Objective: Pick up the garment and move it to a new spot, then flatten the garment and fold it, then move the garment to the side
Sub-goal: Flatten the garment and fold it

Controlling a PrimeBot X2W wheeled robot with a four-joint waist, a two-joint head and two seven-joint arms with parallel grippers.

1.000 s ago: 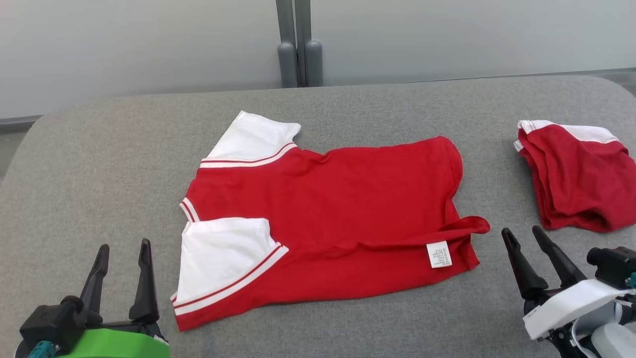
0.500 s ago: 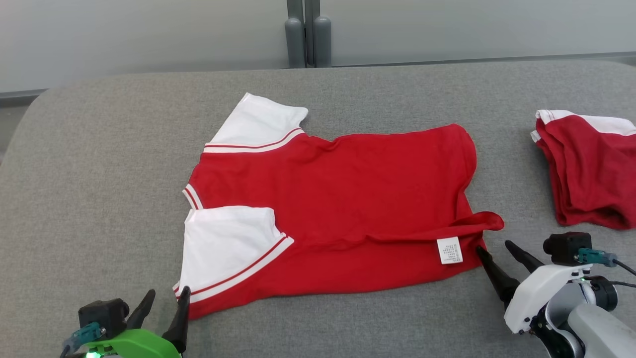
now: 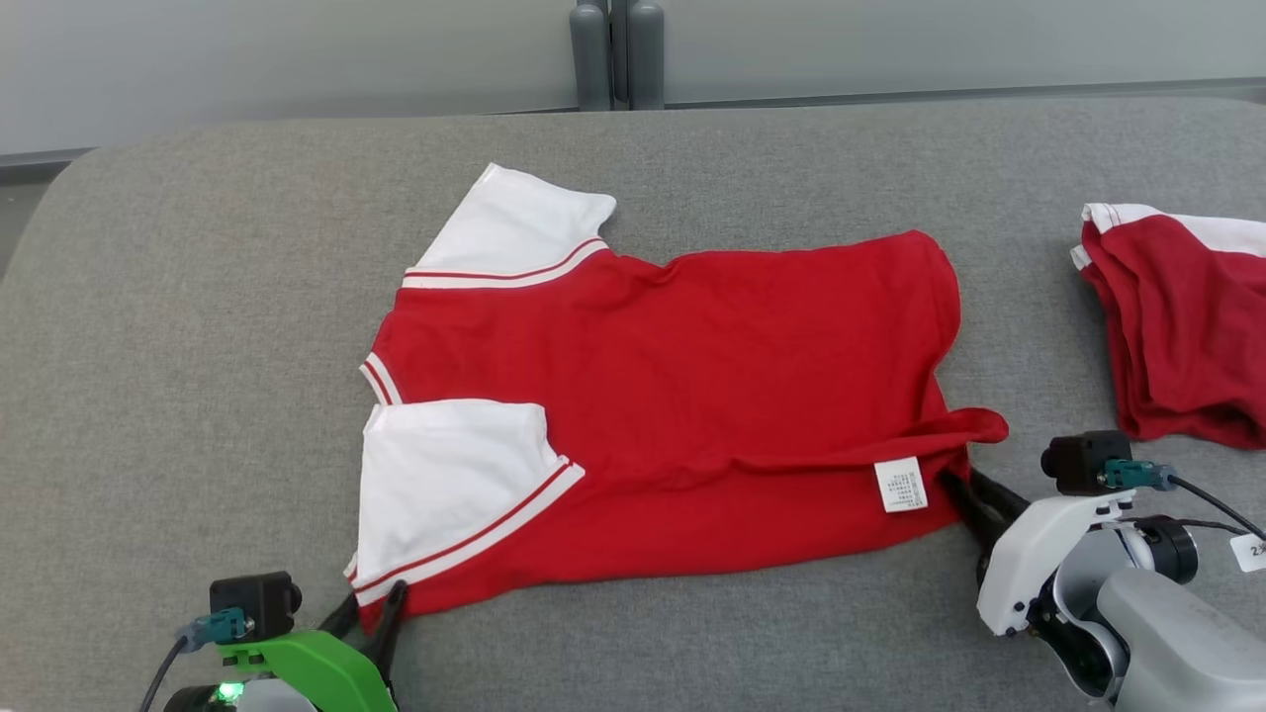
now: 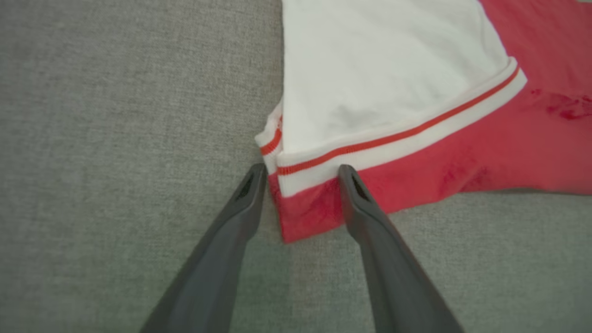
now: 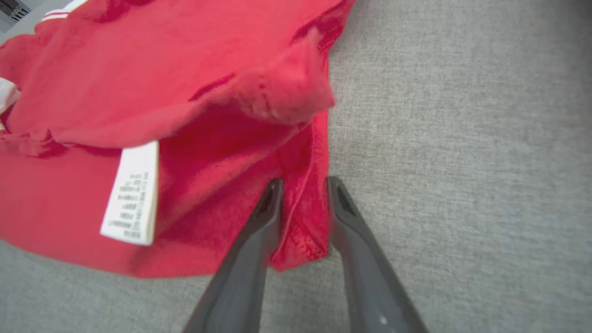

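Left end effector (image 3: 374,603): low at the near left, ahead of the green wrist housing (image 3: 316,667), fingers pointing far. The jaws stand wide apart, straddling a corner of the garment (image 3: 692,376).

Right end effector (image 3: 964,487): low at the near right, ahead of the white wrist housing (image 3: 1029,559), fingers angled far-left. The jaws are narrow with the hem between them; clamping cannot be confirmed.

I log: shirt (image 3: 712,376) red; sleeves (image 3: 445,475) white, cuffs (image 4: 397,138) red-striped; tag (image 5: 132,194) white, left of the dark right fingers (image 5: 252,249); table (image 3: 198,346) grey.
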